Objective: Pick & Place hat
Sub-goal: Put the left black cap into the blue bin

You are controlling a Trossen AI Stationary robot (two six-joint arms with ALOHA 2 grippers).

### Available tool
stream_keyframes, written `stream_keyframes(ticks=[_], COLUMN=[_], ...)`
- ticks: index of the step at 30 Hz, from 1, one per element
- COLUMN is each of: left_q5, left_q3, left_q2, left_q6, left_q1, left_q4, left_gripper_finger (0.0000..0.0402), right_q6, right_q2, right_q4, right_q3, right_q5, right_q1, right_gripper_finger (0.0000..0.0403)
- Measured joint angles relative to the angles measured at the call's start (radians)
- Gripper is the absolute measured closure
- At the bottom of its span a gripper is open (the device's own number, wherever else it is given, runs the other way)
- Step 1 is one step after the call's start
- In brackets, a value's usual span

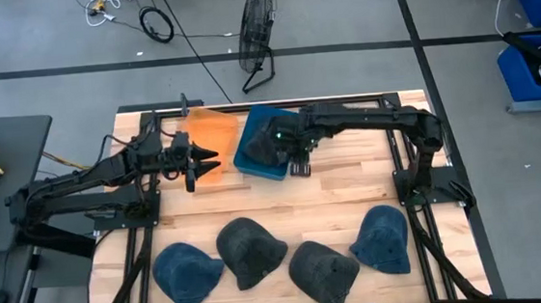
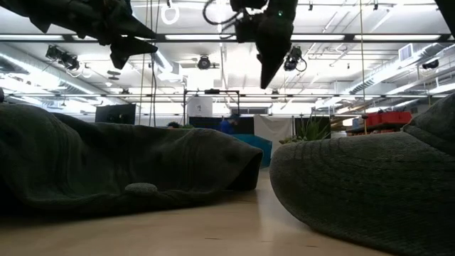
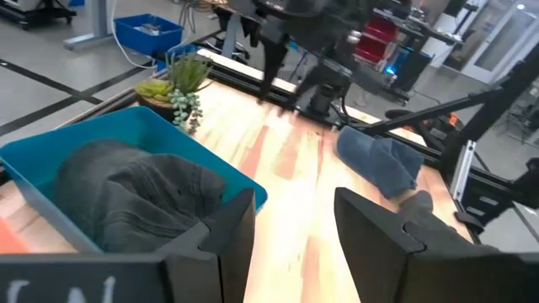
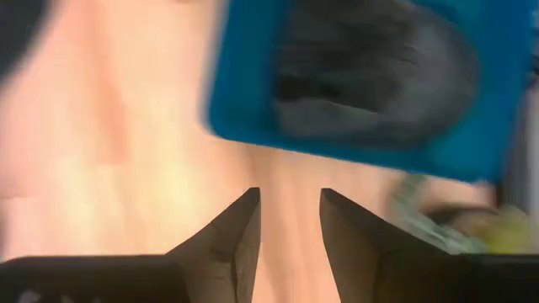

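A dark grey hat (image 1: 262,144) lies inside the blue bin (image 1: 248,163), also seen in the right wrist view as the hat (image 4: 379,67) in the bin (image 4: 244,93). My right gripper (image 1: 297,165) hangs open and empty just past the bin's near-right edge, fingers pointing down (image 4: 289,220). My left gripper (image 1: 209,161) is open and empty over the orange bin (image 1: 213,129), pointing level toward the blue bin (image 3: 50,160). Along the near edge lie a blue hat (image 1: 185,272), two dark grey hats (image 1: 249,250) (image 1: 323,271) and another blue hat (image 1: 382,239), each flat on the wood.
A small potted plant (image 3: 178,84) stands to the right of the blue bin. In the low view two hats (image 2: 121,160) (image 2: 370,185) fill the foreground, with both grippers (image 2: 135,46) (image 2: 270,53) high above. Bare wood (image 1: 284,204) lies between the bins and the hats. A floor fan (image 1: 257,31) stands beyond the far edge.
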Motion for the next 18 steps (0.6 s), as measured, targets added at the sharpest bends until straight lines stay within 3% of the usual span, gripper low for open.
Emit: stream_keyframes(ticks=[4, 12, 18], left_q5=[0.000, -0.003, -0.003], left_q3=[0.000, 0.000, 0.000], left_q2=[0.000, 0.000, 0.000], left_q6=[0.000, 0.000, 0.001], left_q1=[-0.023, -0.065, -0.076], left_q4=[-0.039, -0.119, -0.139], left_gripper_finger=[0.0232, 0.0232, 0.0232], right_q6=[-0.024, -0.064, 0.024], right_q2=[0.000, 0.000, 0.000], right_q4=[0.107, 0.429, 0.766], right_q3=[-0.056, -0.213, -0.316], right_q5=[-0.080, -0.127, -0.315], right_q1=[0.067, 0.191, 0.269], right_gripper_finger=[0.0275, 0.0275, 0.0251])
